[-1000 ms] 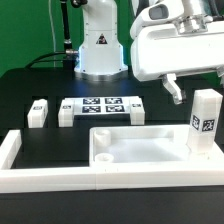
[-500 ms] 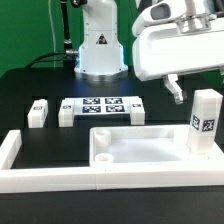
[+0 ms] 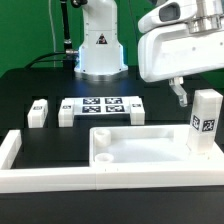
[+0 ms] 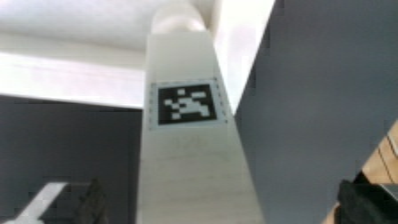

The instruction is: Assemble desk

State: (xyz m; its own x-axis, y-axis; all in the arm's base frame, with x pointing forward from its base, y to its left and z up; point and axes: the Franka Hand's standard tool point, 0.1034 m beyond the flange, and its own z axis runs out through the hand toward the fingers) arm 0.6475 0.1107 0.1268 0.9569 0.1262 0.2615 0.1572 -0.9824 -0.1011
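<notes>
The white tray-like tabletop lies at the front, with a round hole in its near-left corner. A white square leg with a tag stands upright at its right end. My gripper hangs just above and left of that leg's top; one light grey finger shows. In the wrist view the tagged leg fills the middle and runs between my fingers, with gaps on both sides. The gripper is open and holds nothing. Three more short legs lie at the back.
The marker board lies between the loose legs. Long white border bars run along the front and left of the black table. The robot base stands behind.
The gripper has shifted towards the exterior view's right, closer to the upright leg. The leg and tabletop have not moved.
</notes>
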